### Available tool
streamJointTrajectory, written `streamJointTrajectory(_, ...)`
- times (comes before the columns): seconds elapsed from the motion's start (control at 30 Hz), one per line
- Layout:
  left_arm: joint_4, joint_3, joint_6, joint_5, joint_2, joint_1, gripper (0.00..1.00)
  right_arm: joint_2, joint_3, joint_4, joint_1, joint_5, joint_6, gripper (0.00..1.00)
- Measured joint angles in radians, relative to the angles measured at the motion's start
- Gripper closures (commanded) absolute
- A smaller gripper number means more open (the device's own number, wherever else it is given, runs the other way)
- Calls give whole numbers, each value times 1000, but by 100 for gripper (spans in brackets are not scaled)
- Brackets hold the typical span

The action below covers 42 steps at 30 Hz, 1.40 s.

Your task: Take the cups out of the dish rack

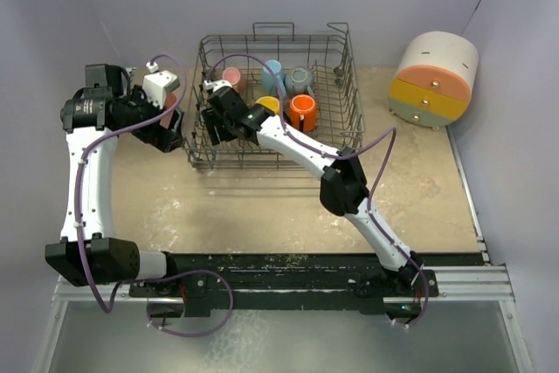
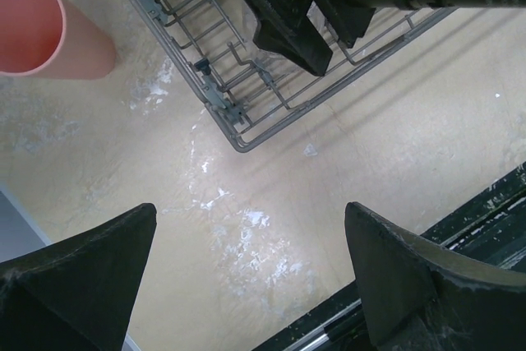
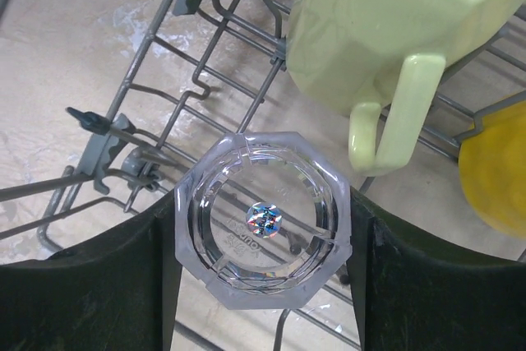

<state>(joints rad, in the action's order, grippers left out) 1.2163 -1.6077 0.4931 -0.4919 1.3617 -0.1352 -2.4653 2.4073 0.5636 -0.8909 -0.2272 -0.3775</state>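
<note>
My right pincer [image 3: 263, 281] is closed on a clear faceted tumbler [image 3: 263, 219], upside down inside the dish rack [image 3: 156, 88] just beside a pale yellow-green mug [image 3: 370, 30]. My left pincer [image 2: 251, 277] is open and empty above the surface [image 2: 394, 137], near the rack's corner. A salmon cup [image 2: 45, 30] stands on the surface outside the rack.

1. Your dark wire dish rack [image 1: 271, 163] is holding a pink cup [image 1: 233, 79], blue cup [image 1: 273, 70], grey cup [image 1: 299, 79] and orange cup [image 1: 303, 113].
2. A salmon tumbler [image 2: 41, 26] is standing outside, on its left.
3. A clear tumbler [image 3: 263, 219] is being gripped inside.
</note>
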Motion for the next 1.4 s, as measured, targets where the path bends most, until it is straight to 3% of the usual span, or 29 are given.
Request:
streamJointTrajectory(0.13, -69, 69, 43, -6, -46, 0, 1, 61, -13, 13, 8, 25, -16, 78)
streamJointTrajectory(0.33, -173, 140, 159, -66, -127, 0, 1, 312, -80, -12, 55, 113, -89, 82)
streamJointTrajectory(0.57, -316, 224, 339, -209, -235, 0, 1, 616, -345, -183, 155, 302, -233, 84)
streamJointTrajectory(0.7, -399, 286, 449, -301, -316, 2, 1, 724, -594, -368, 180, 484, -378, 90)
streamJointTrajectory(0.97, -552, 344, 556, -406, -408, 19, 10, 752, -914, -745, 185, 724, -711, 98)
streamJointTrajectory(1.17, -558, 375, 647, -447, -444, 19, 10, 763, -1025, -1014, 184, 783, -906, 100)
streamJointTrajectory(1.4, -512, 376, 739, -509, -500, 19, 13, 811, -1086, -1146, 171, 796, -1006, 100)
